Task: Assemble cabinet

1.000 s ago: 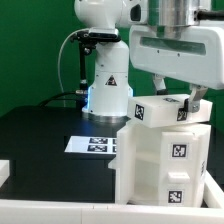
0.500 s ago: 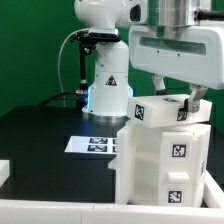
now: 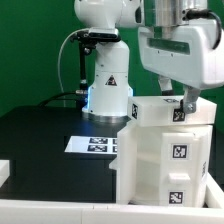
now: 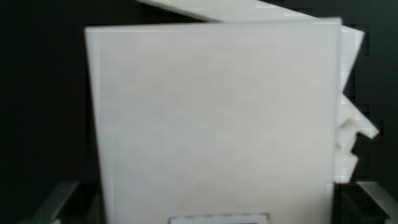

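Note:
The cabinet (image 3: 165, 165) is a tall white box with square tags, standing at the exterior view's right. Its top panel (image 3: 150, 110) carries a tag and lies on the box. My gripper (image 3: 187, 103) comes down from above onto the right end of that top panel. In the wrist view the white panel (image 4: 214, 110) fills the space between my two dark fingers (image 4: 64, 200), which press on its two sides. My gripper (image 4: 217, 205) is shut on the panel. A further white cabinet part (image 4: 231, 10) shows beyond it.
The marker board (image 3: 95, 145) lies flat on the black table (image 3: 40, 140) to the left of the cabinet. The arm's white base (image 3: 108, 85) stands behind it. A white rim (image 3: 60, 212) runs along the table's front edge.
My gripper has turned. The top panel has turned on the box. The cabinet has stayed in place.

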`<state>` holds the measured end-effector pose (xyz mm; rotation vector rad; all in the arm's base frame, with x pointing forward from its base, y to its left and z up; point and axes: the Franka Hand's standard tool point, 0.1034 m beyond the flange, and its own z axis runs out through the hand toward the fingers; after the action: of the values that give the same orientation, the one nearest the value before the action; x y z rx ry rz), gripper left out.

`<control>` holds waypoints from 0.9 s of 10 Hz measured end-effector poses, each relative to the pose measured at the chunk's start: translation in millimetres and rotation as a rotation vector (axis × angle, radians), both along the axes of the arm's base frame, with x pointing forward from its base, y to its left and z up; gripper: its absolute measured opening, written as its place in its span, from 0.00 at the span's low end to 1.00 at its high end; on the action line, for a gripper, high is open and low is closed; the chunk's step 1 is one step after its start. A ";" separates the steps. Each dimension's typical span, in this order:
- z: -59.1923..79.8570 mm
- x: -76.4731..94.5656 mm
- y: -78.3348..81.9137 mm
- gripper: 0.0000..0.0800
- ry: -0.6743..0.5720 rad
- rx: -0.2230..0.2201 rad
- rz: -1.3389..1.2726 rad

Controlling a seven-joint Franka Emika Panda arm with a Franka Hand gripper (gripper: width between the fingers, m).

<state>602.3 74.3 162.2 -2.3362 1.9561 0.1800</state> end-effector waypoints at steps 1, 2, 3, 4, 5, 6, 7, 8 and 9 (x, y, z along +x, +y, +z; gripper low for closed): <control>0.0 0.0 0.3 0.69 0.001 -0.001 -0.012; -0.3 -0.1 0.2 0.69 0.001 -0.001 -0.005; -0.7 -0.2 0.3 0.90 0.002 -0.001 -0.005; -1.0 -0.3 0.4 0.97 0.002 -0.001 -0.007; -1.3 -0.4 0.4 0.99 0.004 -0.001 -0.015; -5.2 -0.6 -1.1 0.99 -0.007 -0.006 -0.063; -13.4 -5.6 -2.2 1.00 -0.003 -0.012 -0.179; -20.5 -11.0 -0.1 1.00 0.023 -0.021 -0.373; -22.5 -10.5 3.9 1.00 0.023 -0.024 -0.518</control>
<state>591.8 78.1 139.6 -1.7601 2.4961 0.1421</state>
